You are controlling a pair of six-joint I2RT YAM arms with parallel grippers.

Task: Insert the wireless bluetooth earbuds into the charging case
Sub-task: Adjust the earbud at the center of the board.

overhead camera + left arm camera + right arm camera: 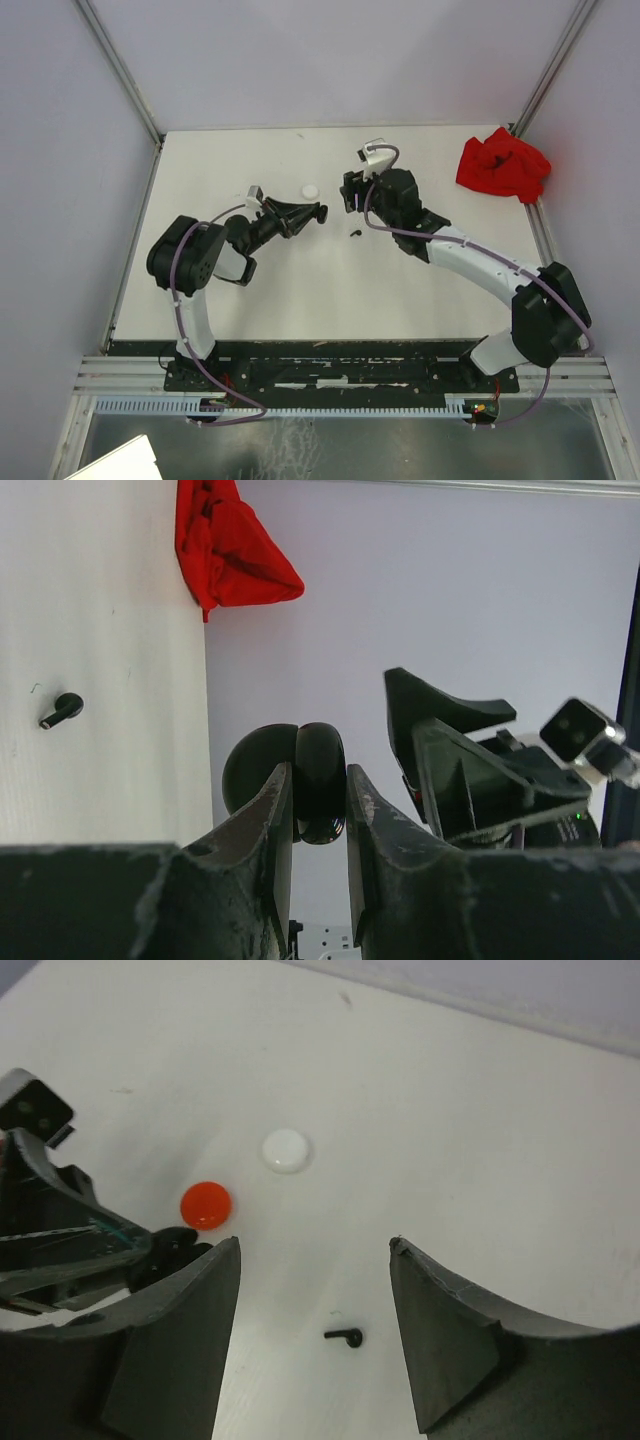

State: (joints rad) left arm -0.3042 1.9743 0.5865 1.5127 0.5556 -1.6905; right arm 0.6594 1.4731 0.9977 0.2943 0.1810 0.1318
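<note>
One black earbud is lying loose on the white table, outside any case, as I am working toward seating it. I am clamping my left claw on the black charging case and presenting it edge-on toward my other arm, with its lid appearing to hang open to one side. From my wrist I am seeing only the rim, so I cannot tell whether a bud is already sitting inside.

My right claw is hanging over the tabletop with its jaws standing apart and nothing between them. The earbud is lying on the surface below the gap, touching neither finger. Beyond it, a white round case and a red round case are sitting on the table, the red one just beside my left claw. A red cloth is lying bunched at the far right corner.

By my reckoning the job is sitting at an early-to-middle stage. The case is in hand and looking ready, but no insertion is showing. I am judging that what remains is pinching this small bud, carrying it across to the case and pressing it home. No white or red buds are showing in any view.
</note>
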